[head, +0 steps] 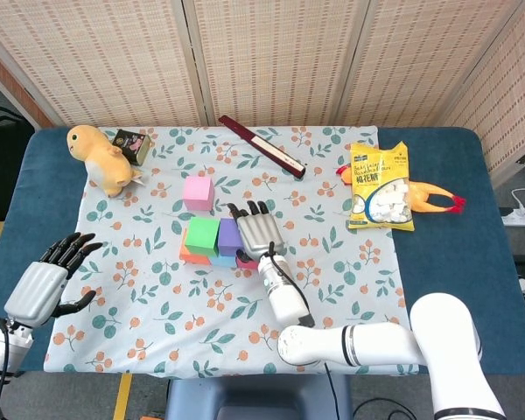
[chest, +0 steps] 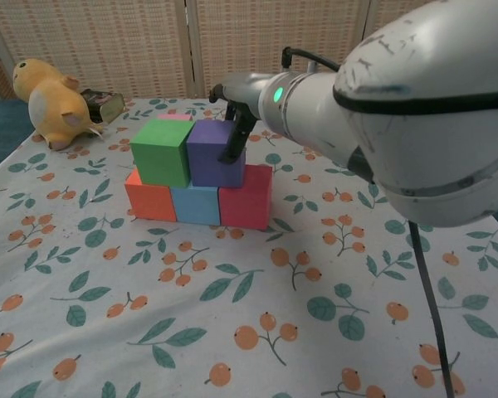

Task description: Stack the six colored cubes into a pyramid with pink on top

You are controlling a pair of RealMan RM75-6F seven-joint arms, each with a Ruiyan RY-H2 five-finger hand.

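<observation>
Left hand [head: 48, 276] hangs over the table's left edge, beside the floral cloth [head: 157, 306]. Fingers are apart and lightly curled, and it holds nothing. It does not appear in the chest view.

Yellow plush toy [head: 102, 157] lies at the cloth's far left corner, with a small dark box [head: 132, 145] just beside it.

Cube stack sits mid-cloth. Bottom row, left to right: orange cube [chest: 151, 199], light blue cube [chest: 194, 205], red cube [chest: 246, 196], all three touching in a line. Second row: green cube [chest: 163, 151] and purple cube [chest: 213, 152], side by side and touching, set over the bottom row. Pink cube [head: 198, 193] stands alone on the cloth behind the stack, apart from it; in the chest view only its top edge shows behind the green cube.

Right hand [head: 258, 230] is at the stack's right side. Its fingers are extended and reach past the purple cube's far side, with the thumb across its near face. It is not gripping the cube.

Dark red flat stick [head: 261, 146] lies diagonally at the cloth's far edge. Yellow snack bag [head: 380, 187] rests at the cloth's right edge, over a rubber chicken toy [head: 436, 200] on the blue table [head: 455, 262].
</observation>
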